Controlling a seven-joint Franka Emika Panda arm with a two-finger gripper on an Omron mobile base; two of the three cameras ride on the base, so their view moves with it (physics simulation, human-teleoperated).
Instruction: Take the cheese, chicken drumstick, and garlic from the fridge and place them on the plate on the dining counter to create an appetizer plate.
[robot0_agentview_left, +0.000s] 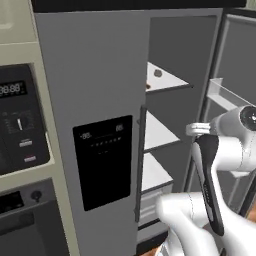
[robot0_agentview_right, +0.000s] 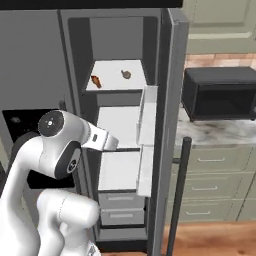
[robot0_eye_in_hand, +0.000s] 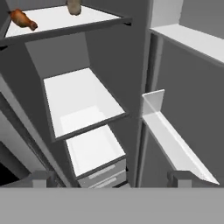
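Before the fridge (robot0_eye_in_hand: 100, 57), gripper (robot0_eye_in_hand: 111, 177) wide, empty.

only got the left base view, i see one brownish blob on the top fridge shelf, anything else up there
Observer: Yes. The chicken drumstick lies at the left side of the top shelf, apart from that blob.
Operator: what is the blob
Observer: A small tan rounded thing, further back and to the right of the drumstick. It is too small to name for sure.
Operator: is the tool open
Observer: In the hand view the tool has its fingertips wide apart with nothing between them, and it faces into the fridge.
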